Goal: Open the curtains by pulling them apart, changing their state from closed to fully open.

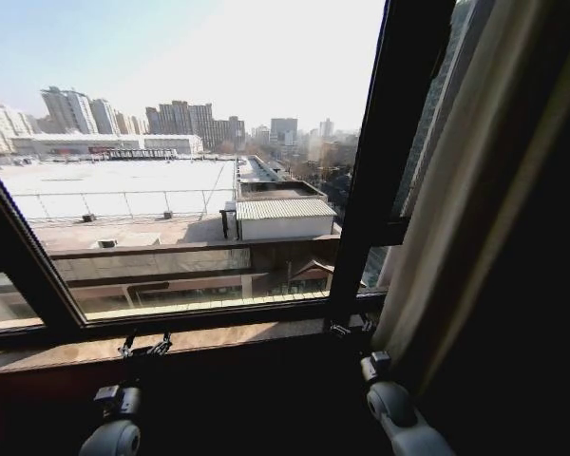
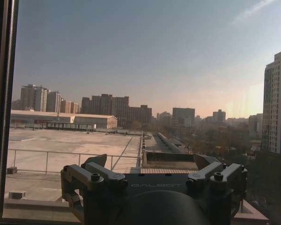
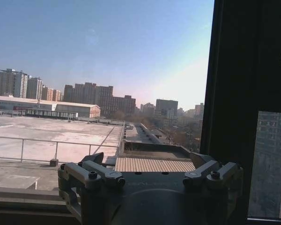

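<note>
Now your left gripper (image 2: 150, 161) and right gripper (image 3: 147, 159) sit low at the window (image 1: 190, 190) — fingers spread wide, empty — curtain (image 1: 465, 190) bunched at the right.

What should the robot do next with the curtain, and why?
Probably nothing more than a small check of the right side. The window already shows clear, and the thick curtain hangs bunched at the right edge. The left hand and right hand sit open and low by the sill, holding nothing. If any fabric can slide further, the right hand is nearest.
</note>
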Robot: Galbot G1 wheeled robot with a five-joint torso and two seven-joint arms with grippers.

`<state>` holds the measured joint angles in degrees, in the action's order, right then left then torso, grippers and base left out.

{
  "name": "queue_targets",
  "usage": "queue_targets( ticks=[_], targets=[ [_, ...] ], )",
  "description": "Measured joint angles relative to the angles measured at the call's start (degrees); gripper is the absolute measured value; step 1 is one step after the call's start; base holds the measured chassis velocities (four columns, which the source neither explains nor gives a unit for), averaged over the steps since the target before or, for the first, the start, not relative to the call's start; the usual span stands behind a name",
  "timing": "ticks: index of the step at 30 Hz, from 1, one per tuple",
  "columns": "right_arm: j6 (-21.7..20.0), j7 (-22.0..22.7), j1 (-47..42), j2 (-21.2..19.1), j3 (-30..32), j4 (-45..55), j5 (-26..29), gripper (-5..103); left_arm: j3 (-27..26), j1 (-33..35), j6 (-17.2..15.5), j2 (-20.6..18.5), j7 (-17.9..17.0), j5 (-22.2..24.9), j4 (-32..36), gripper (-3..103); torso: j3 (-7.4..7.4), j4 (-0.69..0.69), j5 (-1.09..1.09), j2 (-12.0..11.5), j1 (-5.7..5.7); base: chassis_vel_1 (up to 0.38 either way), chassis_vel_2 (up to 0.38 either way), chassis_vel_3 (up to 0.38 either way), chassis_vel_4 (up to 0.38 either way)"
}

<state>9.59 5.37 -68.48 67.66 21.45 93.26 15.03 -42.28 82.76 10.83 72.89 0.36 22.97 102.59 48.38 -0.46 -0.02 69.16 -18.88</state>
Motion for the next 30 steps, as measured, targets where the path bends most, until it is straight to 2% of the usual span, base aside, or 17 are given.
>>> queue_targets(
  ticks=[30],
  targets=[
    [0.0, 0.0, 0.0, 0.0, 0.0, 0.0, 0.0, 100, 0.0, 0.0, 0.0, 0.0, 0.0, 0.0, 0.0, 100, -0.01, 0.00, -0.01, 0.0, 0.01, 0.363, 0.342, -0.366, -0.338]
  ],
)
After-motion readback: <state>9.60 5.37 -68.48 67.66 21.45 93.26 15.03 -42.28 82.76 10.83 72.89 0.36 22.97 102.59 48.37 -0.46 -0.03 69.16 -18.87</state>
